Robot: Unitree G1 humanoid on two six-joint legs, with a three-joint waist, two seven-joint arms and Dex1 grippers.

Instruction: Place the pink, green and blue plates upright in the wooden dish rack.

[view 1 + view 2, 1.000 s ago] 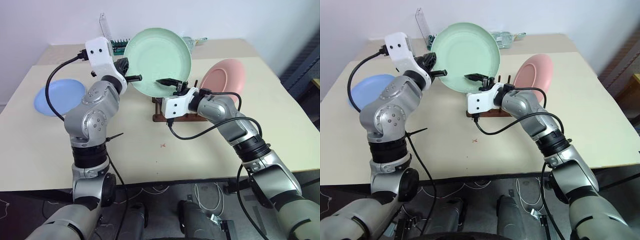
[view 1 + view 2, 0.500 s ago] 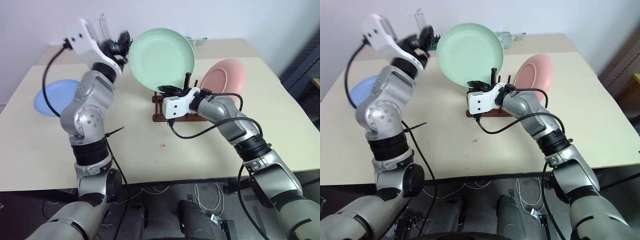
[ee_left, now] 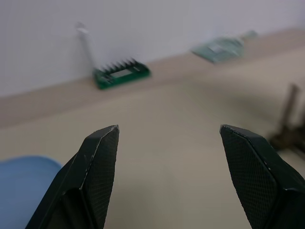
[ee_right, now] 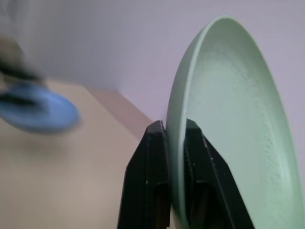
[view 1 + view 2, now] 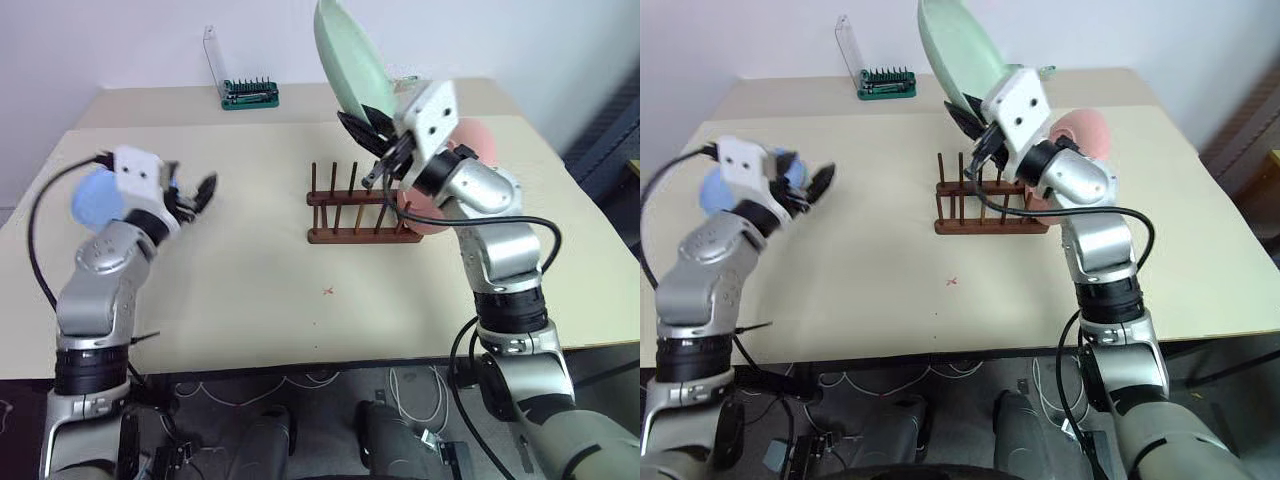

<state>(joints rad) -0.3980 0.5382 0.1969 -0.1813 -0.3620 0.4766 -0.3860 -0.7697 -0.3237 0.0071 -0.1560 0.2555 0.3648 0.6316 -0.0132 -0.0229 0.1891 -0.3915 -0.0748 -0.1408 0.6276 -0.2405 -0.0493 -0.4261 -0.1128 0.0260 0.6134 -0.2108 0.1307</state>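
I have the green plate (image 5: 348, 58) pinched on edge in my right gripper (image 5: 372, 126), above the rack (image 5: 362, 213) at its 12 o'clock. Left gripper (image 5: 192, 192) gapes wide, empty, beside the blue plate (image 5: 92, 199). Next I'd lower it between 2 pegs, near the pink plate (image 5: 472, 140).

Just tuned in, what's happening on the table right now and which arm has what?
The right gripper is shut on the rim of the green plate, holding it on edge in the air above the wooden dish rack. Only the pink plate shows between the rack's pegs. The pink plate is at the rack's right end, behind the right arm. The left gripper is open and holds nothing, hovering over the table near the blue plate, which lies flat at the table's left side.
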